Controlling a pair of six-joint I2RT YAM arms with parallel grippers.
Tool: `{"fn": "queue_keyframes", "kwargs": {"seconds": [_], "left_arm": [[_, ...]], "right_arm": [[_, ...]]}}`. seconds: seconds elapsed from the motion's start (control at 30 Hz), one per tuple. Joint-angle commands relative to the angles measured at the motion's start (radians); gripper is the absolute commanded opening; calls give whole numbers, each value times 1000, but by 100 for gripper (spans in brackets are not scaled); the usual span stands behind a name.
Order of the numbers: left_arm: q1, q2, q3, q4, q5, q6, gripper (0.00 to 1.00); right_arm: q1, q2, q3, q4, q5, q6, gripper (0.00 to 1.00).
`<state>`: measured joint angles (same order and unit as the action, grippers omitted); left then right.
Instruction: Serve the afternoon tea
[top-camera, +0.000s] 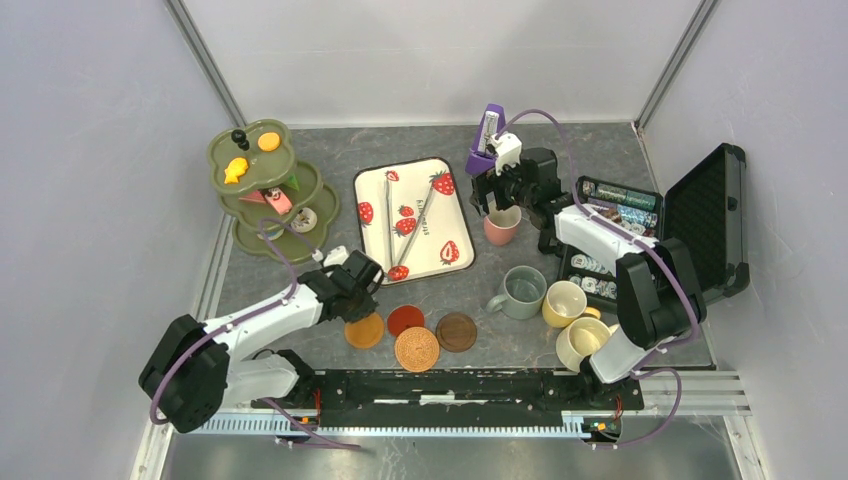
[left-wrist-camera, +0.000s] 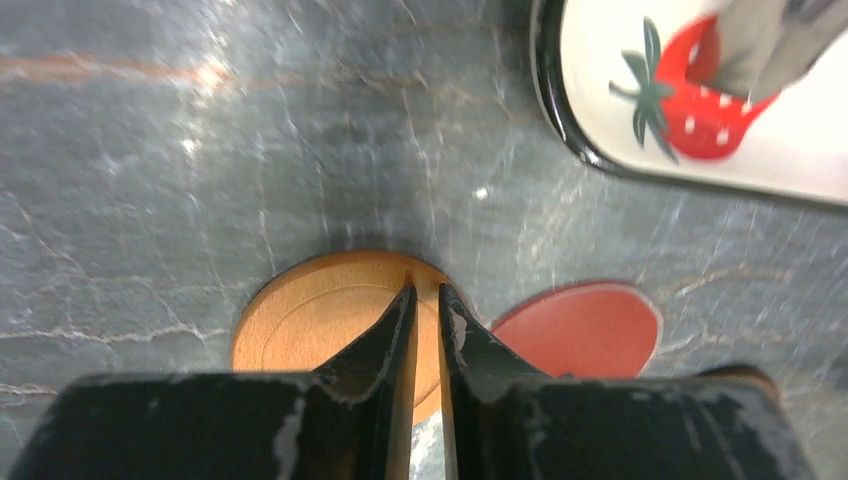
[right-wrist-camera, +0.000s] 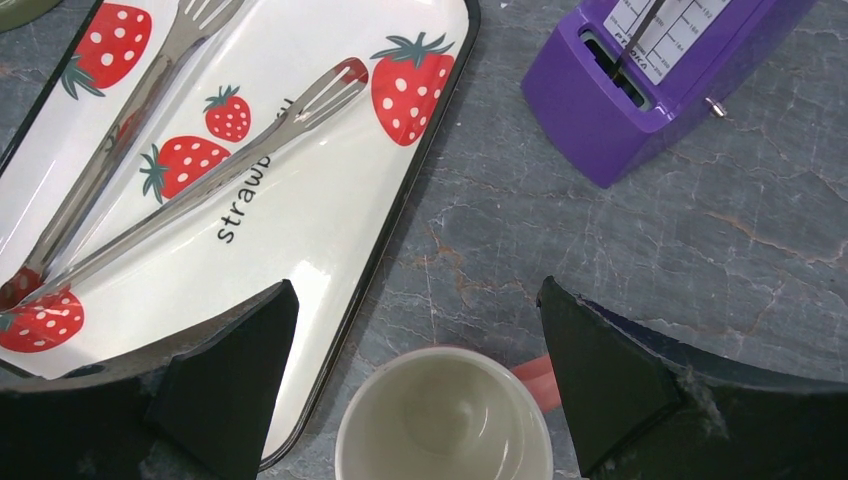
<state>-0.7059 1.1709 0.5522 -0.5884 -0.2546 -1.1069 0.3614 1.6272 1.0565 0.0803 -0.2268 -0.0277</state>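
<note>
Right now my left gripper (left-wrist-camera: 425, 290) is down on the round, orange-tan wooden coaster (left-wrist-camera: 300, 320), fingertips at its far rim. The jaws are drawn almost together, with only a slit between them. I cannot tell whether they have any hold on the disc, which looks to be lying flat on the grey stone tabletop (left-wrist-camera: 200, 130). My right gripper (right-wrist-camera: 418, 288) is spread wide, one finger on each side of the pink ceramic mug (right-wrist-camera: 445, 420), gripping nothing. The mug stands upright just beside the white strawberry-printed tray (right-wrist-camera: 400, 230).

I judge slipping to be the main risk on the left. A thin flat disc gives narrow tips little to bite, so it may skid into the round red coaster (left-wrist-camera: 585, 330) just beside it. It could also tip up and drop. On the right, the pink handle sits close to my right-hand finger. Closing off-centre could catch it and twist the mug, or shove it against the tray's black rim.

For room, the tray's corner is near my left jaws on the far right, while bare stone lies open to the far left. The woven tan coaster (top-camera: 417, 348) and the dark brown coaster (top-camera: 456, 332) crowd the near right. Around the mug, the purple metronome (right-wrist-camera: 640, 90) stands apart on the far right, leaving clear stone between them. The olive-green tiered stand (top-camera: 215, 150) is well away.
</note>
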Motion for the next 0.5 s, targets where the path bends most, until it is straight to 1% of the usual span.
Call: {"fn": "queue_keyframes", "kwargs": {"seconds": [0.0, 0.23, 0.47], "left_arm": [[86, -3, -38, 6, -129, 30, 22], [204, -2, -17, 32, -183, 91, 27], [267, 47, -4, 146, -204, 148, 28]], "right_arm": [[-4, 24, 45, 13, 9, -8, 98], [-4, 46, 59, 7, 8, -6, 98], [-4, 51, 60, 13, 0, -1, 98]]}}
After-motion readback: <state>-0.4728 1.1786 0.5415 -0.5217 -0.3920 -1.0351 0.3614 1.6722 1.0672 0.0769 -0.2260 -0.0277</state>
